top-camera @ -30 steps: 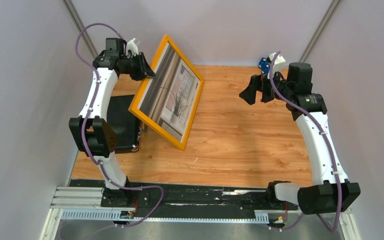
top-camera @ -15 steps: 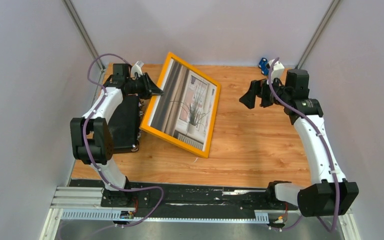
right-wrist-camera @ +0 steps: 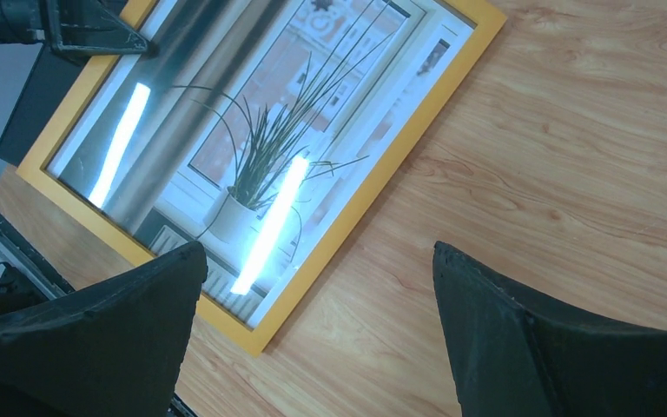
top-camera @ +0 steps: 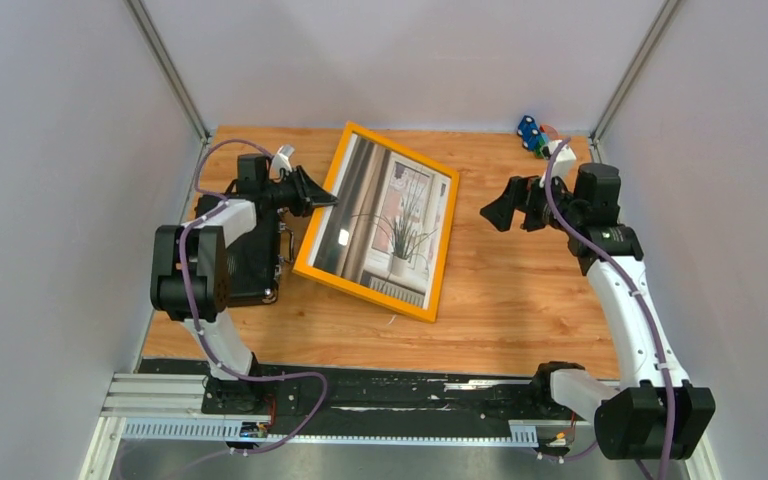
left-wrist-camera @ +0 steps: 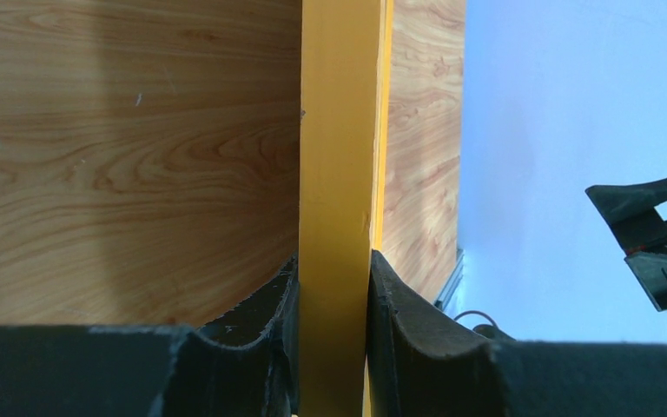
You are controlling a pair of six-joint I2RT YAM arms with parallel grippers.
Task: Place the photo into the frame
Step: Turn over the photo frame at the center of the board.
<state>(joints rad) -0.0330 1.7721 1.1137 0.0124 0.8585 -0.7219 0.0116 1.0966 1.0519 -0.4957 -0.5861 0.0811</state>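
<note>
Item: frame (top-camera: 364,292), photo (top-camera: 385,220) seated behind pane. Loc: bench (top-camera: 520,290), centre-left. Left rail is pinched by L jaws (that edge prob. raised); R jaws wide, unladen. Step: laying-down. Next: release once frame is judged flat.

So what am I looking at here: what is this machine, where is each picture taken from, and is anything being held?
Two robot arms are bolted to the near edge of a wooden table. The wide picture looks down from above and behind them; the other two come from a camera on each wrist. On the table are an orange frame with the photo of a potted plant behind its pane, a black case on the left, and a small blue object at the back. The left arm has its jaws closed on the frame's left rail, seen edge-on in its wrist view. The right arm hovers beside the frame, jaws wide open, holding nothing.
</note>
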